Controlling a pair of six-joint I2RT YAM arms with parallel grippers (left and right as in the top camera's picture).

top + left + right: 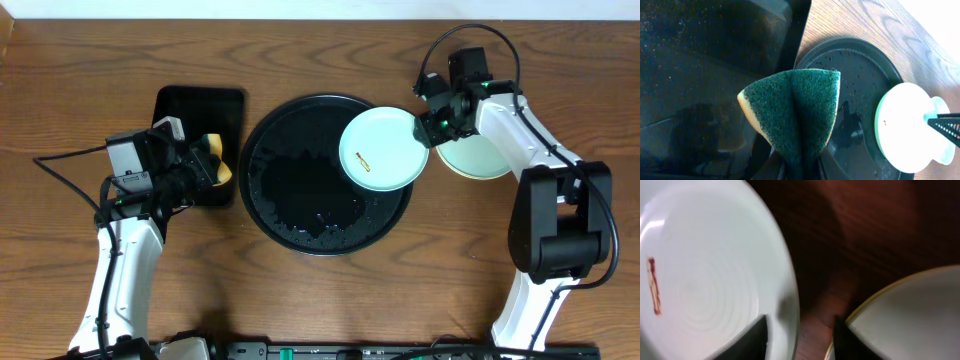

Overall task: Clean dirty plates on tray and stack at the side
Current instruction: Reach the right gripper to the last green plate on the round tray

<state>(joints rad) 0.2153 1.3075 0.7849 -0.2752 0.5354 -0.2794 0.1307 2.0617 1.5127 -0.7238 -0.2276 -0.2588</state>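
A pale mint-green plate (383, 150) with an orange-brown speck lies over the right rim of the round black tray (290, 190). My right gripper (432, 125) is at that plate's right edge. In the right wrist view its fingers (797, 340) straddle the plate's (705, 280) rim, with a gap on the right side, so it is open. A pale mint-green plate with a yellow rim (478, 160) lies on the table to the right, partly under the right arm. I do not see a third plate. My left gripper (200, 165) is shut on a folded green and yellow sponge (795, 115).
A smaller rectangular black tray (200, 110) lies left of the round tray, under the sponge. The round tray's surface is wet and speckled (855, 75). The yellow-rimmed plate (900, 315) lies close beside the right finger. Bare wooden table surrounds everything.
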